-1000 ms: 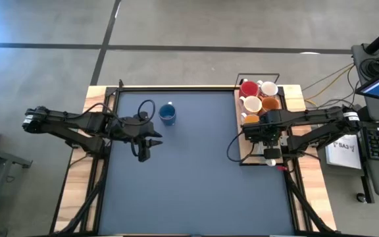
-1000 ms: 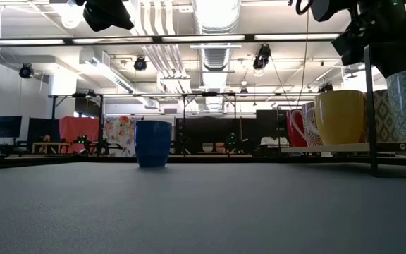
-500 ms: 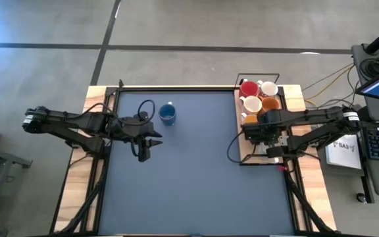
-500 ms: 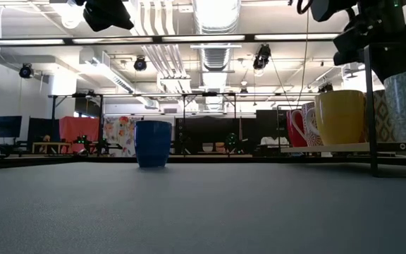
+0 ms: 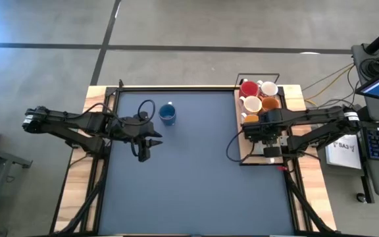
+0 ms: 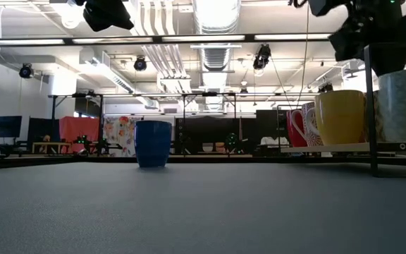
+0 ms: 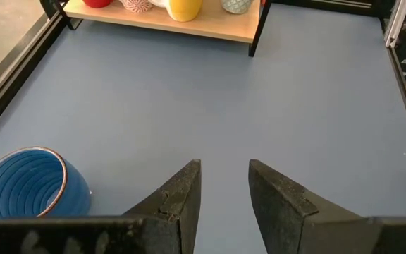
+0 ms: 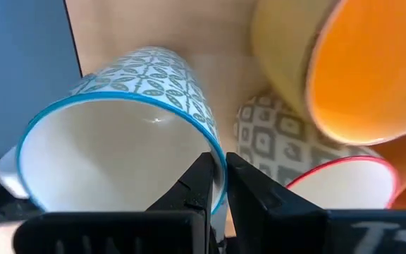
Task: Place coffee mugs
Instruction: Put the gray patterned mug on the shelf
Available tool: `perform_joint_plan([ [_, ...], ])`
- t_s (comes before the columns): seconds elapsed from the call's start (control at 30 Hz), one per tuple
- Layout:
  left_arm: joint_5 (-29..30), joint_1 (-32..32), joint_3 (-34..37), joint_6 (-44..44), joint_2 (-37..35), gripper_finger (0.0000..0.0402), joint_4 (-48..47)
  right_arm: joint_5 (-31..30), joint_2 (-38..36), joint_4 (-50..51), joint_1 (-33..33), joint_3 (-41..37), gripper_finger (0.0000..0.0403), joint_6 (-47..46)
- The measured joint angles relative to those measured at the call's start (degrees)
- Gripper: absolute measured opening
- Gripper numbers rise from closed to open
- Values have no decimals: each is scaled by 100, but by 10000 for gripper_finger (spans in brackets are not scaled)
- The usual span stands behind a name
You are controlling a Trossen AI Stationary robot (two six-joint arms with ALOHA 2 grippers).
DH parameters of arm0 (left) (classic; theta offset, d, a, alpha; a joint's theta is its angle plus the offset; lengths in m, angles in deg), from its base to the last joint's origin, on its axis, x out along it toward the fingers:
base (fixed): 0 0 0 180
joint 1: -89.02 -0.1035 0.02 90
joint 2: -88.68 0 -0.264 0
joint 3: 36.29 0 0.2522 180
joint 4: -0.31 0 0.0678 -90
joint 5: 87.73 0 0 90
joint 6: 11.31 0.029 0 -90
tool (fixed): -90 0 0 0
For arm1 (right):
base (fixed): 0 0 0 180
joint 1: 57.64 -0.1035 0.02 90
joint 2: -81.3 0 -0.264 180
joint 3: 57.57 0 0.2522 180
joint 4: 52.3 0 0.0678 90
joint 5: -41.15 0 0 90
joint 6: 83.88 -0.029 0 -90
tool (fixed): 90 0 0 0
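A blue mug (image 5: 168,115) stands upright on its base on the blue-grey table, far left of centre; it also shows in the left wrist view (image 7: 27,190) and the low view (image 6: 153,143). My left gripper (image 5: 143,157) hovers open and empty just near of it. Red (image 5: 248,89), white (image 5: 252,103) and orange (image 5: 272,103) mugs stand on a wooden tray (image 5: 242,148) at the table's right edge. My right gripper (image 8: 219,185) is over the tray's near part, shut on a white mug with a blue pattern (image 8: 118,141). My right gripper pinches the patterned mug's blue rim (image 8: 219,159), one finger inside the mug and one outside against its wall. The fingers come from above, pointing down. The mug's mouth faces up, and its base (image 6: 404,137) is at the tray board; whether it rests there I cannot tell.
A yellow mug with an orange inside (image 8: 344,63) and a grey-patterned mug with a red rim (image 8: 309,162) stand close beside the held mug. The tray has a dark metal frame (image 6: 370,106). The wide table middle (image 5: 196,171) lies between the arms.
My right gripper has shifted a little over the tray with the patterned mug in its hold, and the mug has moved slightly with it.
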Motion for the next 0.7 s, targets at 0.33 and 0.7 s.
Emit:
perform_joint_plan([
  [0.33,0,2,0,0,0,102,0,-10,10,5,0,283,27,-92],
  [0.7,1,1,0,-1,0,102,0,62,24,-2,0,619,27,-1963],
])
